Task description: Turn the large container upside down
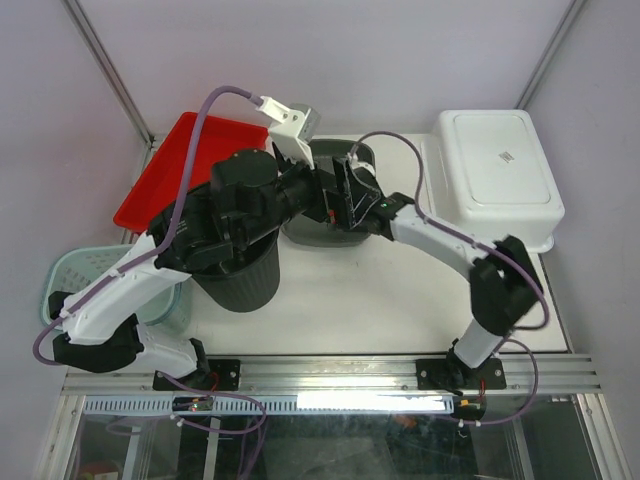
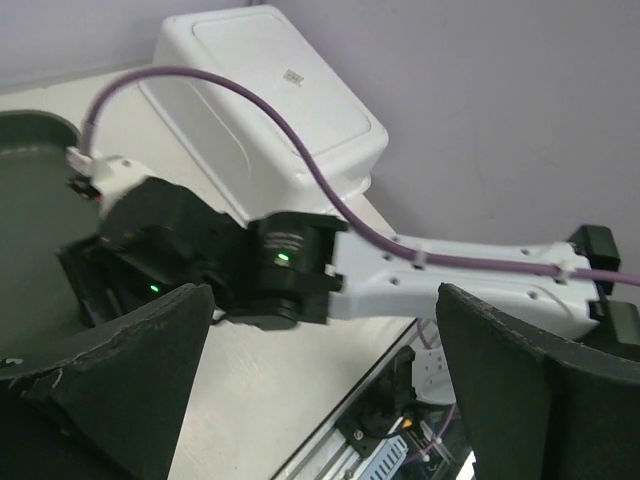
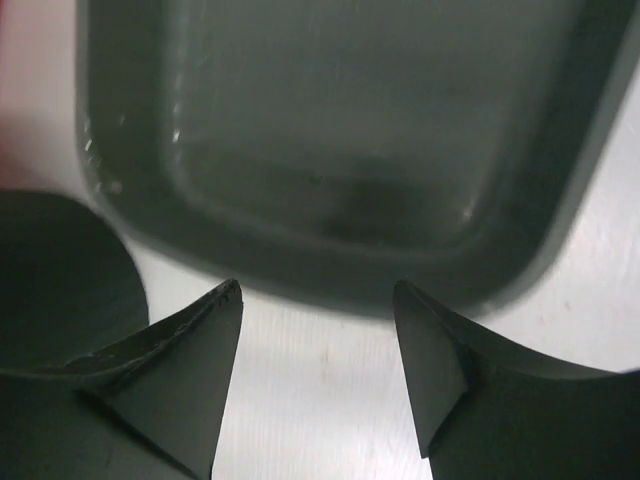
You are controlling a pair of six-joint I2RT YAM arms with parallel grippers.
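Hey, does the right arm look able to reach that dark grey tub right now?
Probably yes. The right claw is open and facing the near wall of the dark grey tub, with only bare table between them.

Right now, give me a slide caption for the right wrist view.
Open right gripper poised just short of the dark grey tub on the table.

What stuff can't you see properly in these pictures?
Dark grey tub: top view, left arm and right arm cover most of it.
Black bin: top view, left arm hides its top.
Green basket: top view, left arm covers part.
Label on white container: left wrist view, too small to read.
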